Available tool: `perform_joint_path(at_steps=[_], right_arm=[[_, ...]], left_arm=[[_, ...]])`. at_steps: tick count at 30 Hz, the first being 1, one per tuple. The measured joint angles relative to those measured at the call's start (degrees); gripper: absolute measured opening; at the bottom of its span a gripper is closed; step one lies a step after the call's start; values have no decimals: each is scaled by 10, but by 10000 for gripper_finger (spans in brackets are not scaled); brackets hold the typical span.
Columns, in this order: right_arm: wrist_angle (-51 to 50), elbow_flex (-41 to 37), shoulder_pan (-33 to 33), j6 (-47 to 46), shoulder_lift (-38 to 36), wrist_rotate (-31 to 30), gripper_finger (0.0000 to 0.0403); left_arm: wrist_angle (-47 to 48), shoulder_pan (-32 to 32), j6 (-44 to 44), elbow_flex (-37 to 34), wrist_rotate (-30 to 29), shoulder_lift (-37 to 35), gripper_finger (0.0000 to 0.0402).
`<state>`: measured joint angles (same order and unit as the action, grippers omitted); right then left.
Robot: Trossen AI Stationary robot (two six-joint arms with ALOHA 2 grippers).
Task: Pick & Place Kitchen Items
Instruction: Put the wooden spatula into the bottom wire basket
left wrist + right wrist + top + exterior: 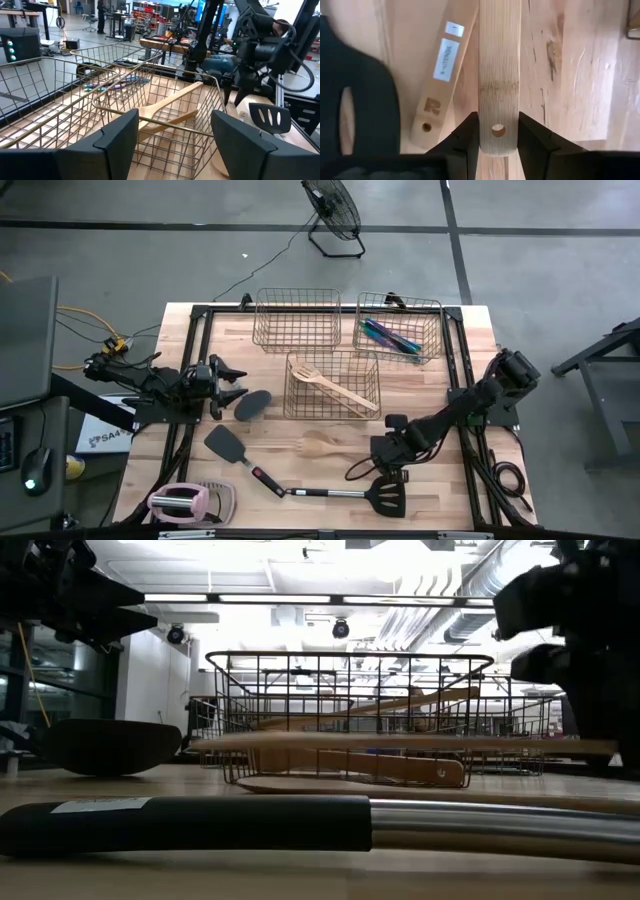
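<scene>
My right gripper (383, 452) is shut on the end of a pale wooden utensil (325, 445) in the table's near middle. A second wooden utensil (440, 80) lies on the table under it. My left gripper (232, 392) is open and empty at the left, beside a black spoon (252, 404) that lies flat. A wooden spatula (335, 387) lies in the middle wire basket (290, 370). Iridescent purple-teal pieces (390, 337) lie in the far right basket. A black spatula (235, 445) and a black slotted spatula (388, 498) lie near the front edge. My right gripper pinches the wooden utensil's handle end, by its hang hole (498, 115), between its two fingers (468, 131), one on each narrow edge. The fingers come from above and point nearly straight down across the handle. In the low view the utensil (400, 743) runs level, clear of the table.
A third wire basket (296, 320) stands at the far middle. A pink-and-white gadget (180, 502) sits at the near left corner. The slotted spatula's metal handle (325, 492) runs along the front. A dark frame (455, 360) borders the table's right side.
</scene>
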<state>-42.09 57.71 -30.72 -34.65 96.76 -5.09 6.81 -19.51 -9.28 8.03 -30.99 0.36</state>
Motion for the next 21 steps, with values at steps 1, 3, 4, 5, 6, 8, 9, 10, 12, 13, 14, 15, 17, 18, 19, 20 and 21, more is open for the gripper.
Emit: perform_joint_path(at_steps=[1, 3, 4, 5, 6, 8, 9, 10, 12, 13, 14, 15, 17, 18, 19, 20, 21], right_arm=[[0, 0, 0, -1, -6, 3, 96], [2, 0, 0, -2, -17, 6, 96], [3, 0, 0, -4, -21, 7, 96], [1, 0, 0, -9, -26, 7, 96], [1, 0, 0, -14, -32, 7, 96], [3, 0, 0, -25, -44, 7, 96], [3, 0, 0, -30, -51, 7, 96], [2, 0, 0, -35, -57, 6, 96], [4, 0, 0, -46, -70, 5, 96], [5, 0, 0, -51, -76, 4, 96], [7, 0, 0, -56, -84, -1, 96], [9, 0, 0, -62, -91, -6, 96], [15, 0, 0, -72, -105, -15, 96], [18, 0, 0, -76, -113, -21, 96], [21, 0, 0, -78, -121, -28, 96], [25, 0, 0, -78, -129, -35, 96], [29, 0, 0, -79, -137, -42, 96]], left_arm=[[0, 0, 0, 0, 0, 0, 244], [0, 0, 0, 0, 0, 0, 244], [0, 0, 0, 0, 0, 0, 244], [0, 0, 0, 0, 0, 0, 244], [0, 0, 0, 0, 0, 0, 244], [0, 0, 0, 0, 0, 0, 244], [0, 0, 0, 0, 0, 0, 244], [0, 0, 0, 0, 0, 0, 244], [0, 0, 0, 0, 0, 0, 244], [0, 0, 0, 0, 0, 0, 244], [0, 0, 0, 0, 0, 0, 244], [0, 0, 0, 0, 0, 0, 244], [2, 0, 0, 0, 0, 0, 244], [2, 0, 0, 0, 0, 0, 244], [2, 0, 0, 0, 0, 0, 244], [2, 0, 0, 0, 0, 0, 244], [2, 0, 0, 0, 0, 0, 244]])
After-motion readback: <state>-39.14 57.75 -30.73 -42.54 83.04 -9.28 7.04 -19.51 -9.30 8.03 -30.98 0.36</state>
